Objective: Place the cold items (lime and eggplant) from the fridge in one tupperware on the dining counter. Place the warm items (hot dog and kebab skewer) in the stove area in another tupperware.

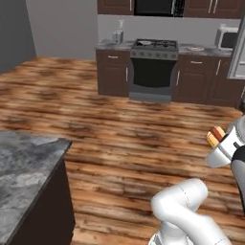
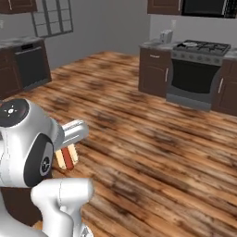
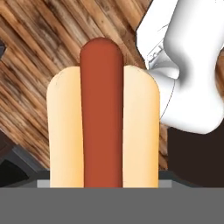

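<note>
A hot dog (image 3: 103, 118) is being held in the gripper (image 2: 69, 155), lifted well above the wood floor (image 2: 152, 148); the jaws are being pinched on its bun, with the sausage running lengthwise along the hand view. In the left base view the hot dog (image 1: 215, 136) is being seen at the right edge beside the arm. The stove (image 1: 153, 67) is being shown far across the room, and a grey counter (image 1: 24, 162) near the base's left.

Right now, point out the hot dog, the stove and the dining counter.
hot dog (image 3: 101, 113): hand view, on the sausage.
stove (image 1: 152, 72): left base view, on the oven door.
dining counter (image 1: 24, 167): left base view, on its grey top.
</note>
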